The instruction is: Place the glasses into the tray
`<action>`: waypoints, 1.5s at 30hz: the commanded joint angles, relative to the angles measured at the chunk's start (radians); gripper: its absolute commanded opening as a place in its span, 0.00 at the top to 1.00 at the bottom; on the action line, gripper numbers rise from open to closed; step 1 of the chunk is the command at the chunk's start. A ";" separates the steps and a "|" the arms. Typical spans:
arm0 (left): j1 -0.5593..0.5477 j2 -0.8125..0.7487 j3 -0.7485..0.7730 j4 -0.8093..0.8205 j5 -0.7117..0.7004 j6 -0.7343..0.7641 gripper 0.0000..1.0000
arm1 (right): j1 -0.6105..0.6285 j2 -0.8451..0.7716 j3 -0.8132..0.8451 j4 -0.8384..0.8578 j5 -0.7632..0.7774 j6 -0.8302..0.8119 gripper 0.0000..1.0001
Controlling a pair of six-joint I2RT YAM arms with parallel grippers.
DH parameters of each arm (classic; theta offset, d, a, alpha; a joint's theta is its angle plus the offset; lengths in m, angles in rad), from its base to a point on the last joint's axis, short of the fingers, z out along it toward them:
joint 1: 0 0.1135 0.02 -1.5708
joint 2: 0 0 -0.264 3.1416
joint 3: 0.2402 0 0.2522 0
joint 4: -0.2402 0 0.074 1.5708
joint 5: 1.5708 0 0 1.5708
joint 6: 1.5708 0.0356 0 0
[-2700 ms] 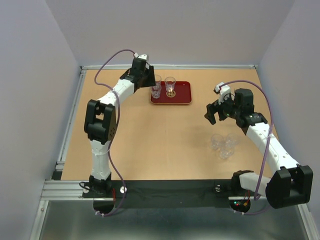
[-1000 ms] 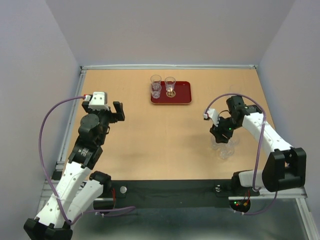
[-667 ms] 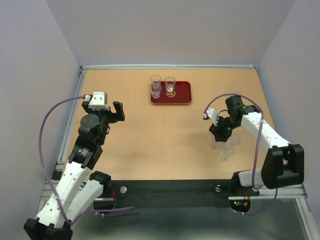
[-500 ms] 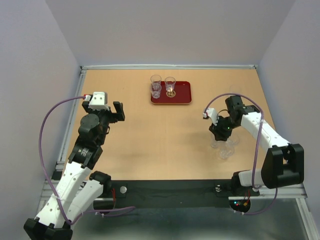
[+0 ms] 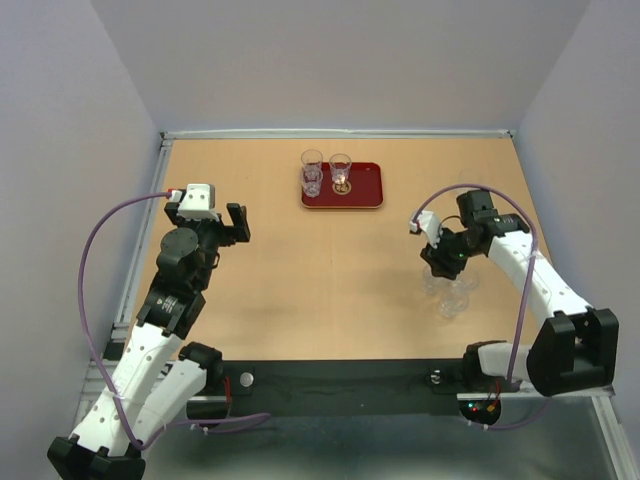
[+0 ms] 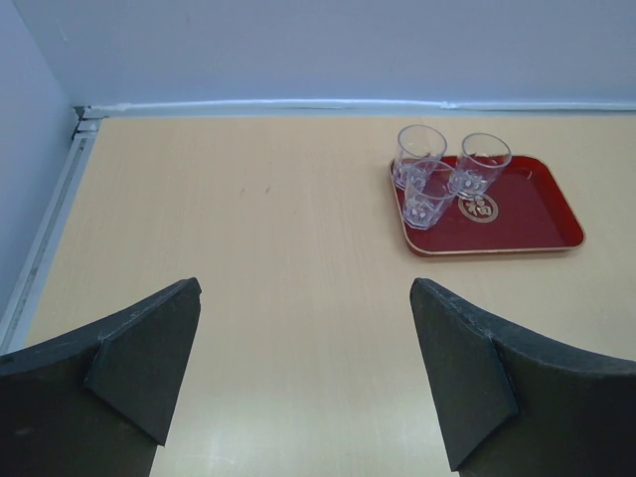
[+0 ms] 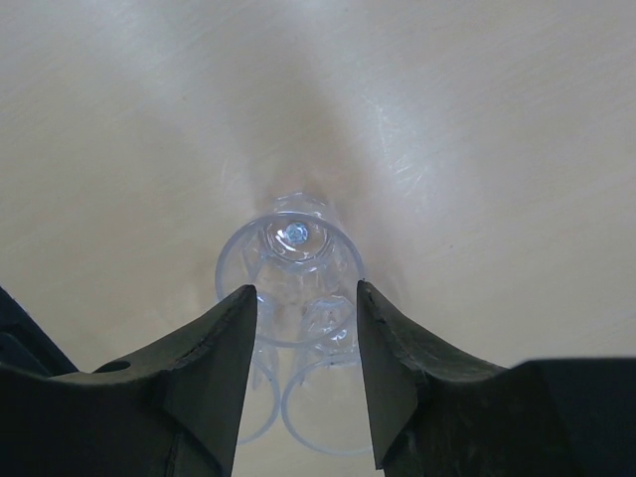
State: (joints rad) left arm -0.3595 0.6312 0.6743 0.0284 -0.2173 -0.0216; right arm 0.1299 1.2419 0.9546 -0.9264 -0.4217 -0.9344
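Observation:
The dark-red tray (image 5: 368, 185) lies at the far middle of the table and holds three clear glasses (image 5: 312, 165). The left wrist view shows the tray (image 6: 537, 209) and the same glasses (image 6: 427, 199) at its left end. Three more glasses (image 5: 455, 298) stand bunched on the table at the right. My right gripper (image 5: 440, 265) is down over that bunch. Its fingers are part open just above one glass (image 7: 293, 263), and two other rims show just behind it. My left gripper (image 5: 212, 230) is open and empty, raised over the table's left side.
A metal rail (image 5: 140, 240) runs along the table's left edge, close to the left arm. Grey walls close in the far and side edges. Bare tabletop (image 5: 330, 270) lies between the tray and the bunch of glasses.
The left arm has drawn back from the tray to the left side with its gripper open. The right gripper has come down over the bunch of glasses, and its wrist has since risen slightly.

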 commanded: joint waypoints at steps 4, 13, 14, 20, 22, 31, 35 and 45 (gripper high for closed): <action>0.002 -0.010 -0.005 0.051 0.004 0.017 0.02 | -0.009 0.063 0.015 0.095 0.099 0.065 0.50; 0.002 -0.011 -0.002 0.053 0.012 0.017 0.02 | -0.009 0.096 -0.020 0.155 0.118 0.080 0.51; 0.002 -0.013 -0.002 0.053 0.012 0.015 0.02 | -0.009 0.106 -0.033 0.156 0.116 0.080 0.52; 0.002 -0.013 -0.004 0.053 0.012 0.017 0.02 | -0.009 0.129 -0.065 0.167 0.084 0.083 0.64; 0.002 -0.013 -0.002 0.053 0.015 0.017 0.02 | -0.009 0.128 -0.068 0.167 0.069 0.085 0.73; 0.002 -0.005 -0.004 0.054 0.013 0.017 0.02 | -0.009 0.148 0.030 0.170 -0.026 0.160 1.00; 0.002 -0.002 -0.005 0.053 0.007 0.017 0.02 | -0.007 0.241 0.154 0.222 -0.043 0.303 0.99; 0.004 0.007 -0.007 0.053 -0.036 0.040 0.02 | 0.057 0.565 0.563 0.413 0.130 0.767 1.00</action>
State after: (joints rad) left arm -0.3595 0.6411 0.6735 0.0292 -0.2230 -0.0193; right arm 0.1551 1.7149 1.3403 -0.6147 -0.3679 -0.3710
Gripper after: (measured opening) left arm 0.985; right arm 0.111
